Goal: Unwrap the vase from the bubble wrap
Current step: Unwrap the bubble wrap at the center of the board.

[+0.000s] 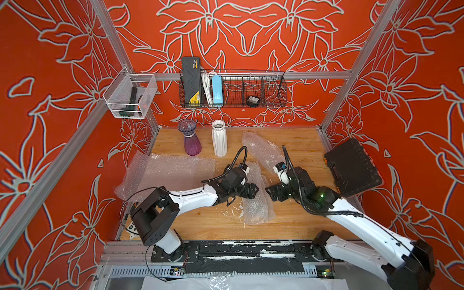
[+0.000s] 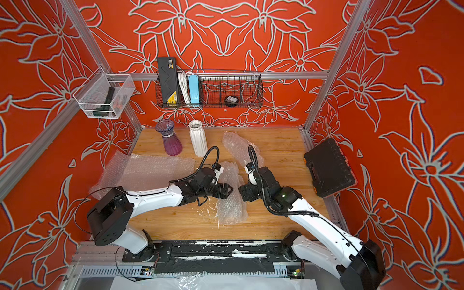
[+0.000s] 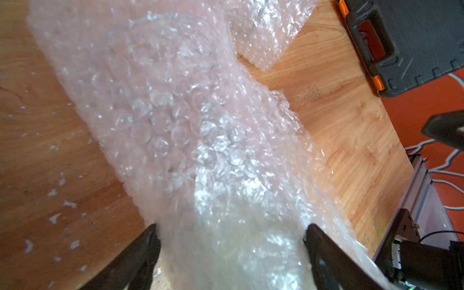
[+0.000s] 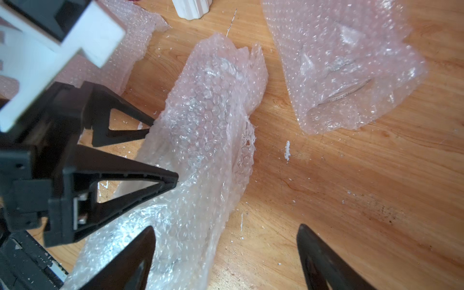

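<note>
Red floral walls (image 1: 251,37), aluminium frame (image 1: 313,74), wooden tabletop (image 1: 301,150).

White arms (image 1: 193,195), black claws (image 1: 253,192), ribbed black cables (image 1: 334,213)

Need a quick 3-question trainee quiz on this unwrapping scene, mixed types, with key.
1. How many bare vases stand upright at the back of the table?
2. True or false: the left gripper is shut on the flat sheet.
3. The black case lies: A) robot's right, B) robot's left, C) in the wire basket.
Key: 1. Two: purple vase, white vase. 2. False: jaws apart, at the middle bundle. 3. A.
</note>
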`<state>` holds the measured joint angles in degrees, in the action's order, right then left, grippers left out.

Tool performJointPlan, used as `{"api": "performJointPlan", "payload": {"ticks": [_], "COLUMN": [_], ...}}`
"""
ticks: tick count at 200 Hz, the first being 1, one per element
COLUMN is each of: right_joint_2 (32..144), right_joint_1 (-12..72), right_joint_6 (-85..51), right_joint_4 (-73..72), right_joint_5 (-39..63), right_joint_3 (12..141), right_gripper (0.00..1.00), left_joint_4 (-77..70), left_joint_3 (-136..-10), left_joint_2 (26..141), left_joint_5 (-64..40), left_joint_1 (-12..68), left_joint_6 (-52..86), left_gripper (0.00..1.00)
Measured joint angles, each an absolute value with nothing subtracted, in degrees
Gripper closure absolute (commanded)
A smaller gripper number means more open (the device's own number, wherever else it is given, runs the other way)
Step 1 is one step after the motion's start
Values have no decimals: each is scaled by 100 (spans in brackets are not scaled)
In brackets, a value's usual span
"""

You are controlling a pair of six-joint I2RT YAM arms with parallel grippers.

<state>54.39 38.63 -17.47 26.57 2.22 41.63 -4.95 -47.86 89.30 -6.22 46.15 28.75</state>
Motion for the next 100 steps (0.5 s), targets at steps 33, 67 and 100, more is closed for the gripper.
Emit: {"api": "performJointPlan", "payload": {"ticks": [33,67,100], "right_joint_2": [5151,5122,5492], "right_joint_1": [3835,3750,3701], "right_joint_6": [-1745,-1745,-1743], "right_joint_4": [2722,2764,2563], "right_joint_5": [211,215,344], "right_joint_3": [3997,3826,3822], "right_gripper": [12,12,12], "left_joint_4": [-668,-596,-436], "left_joint_3": [-4584,-4213,-4036], "left_joint_2": [8785,8307,8029], "left_joint_5": [-528,-504,-506], "left_joint_1": [4834,5015,5120], "left_joint_6": [2864,2821,2814], "left_gripper": [25,32,32]}}
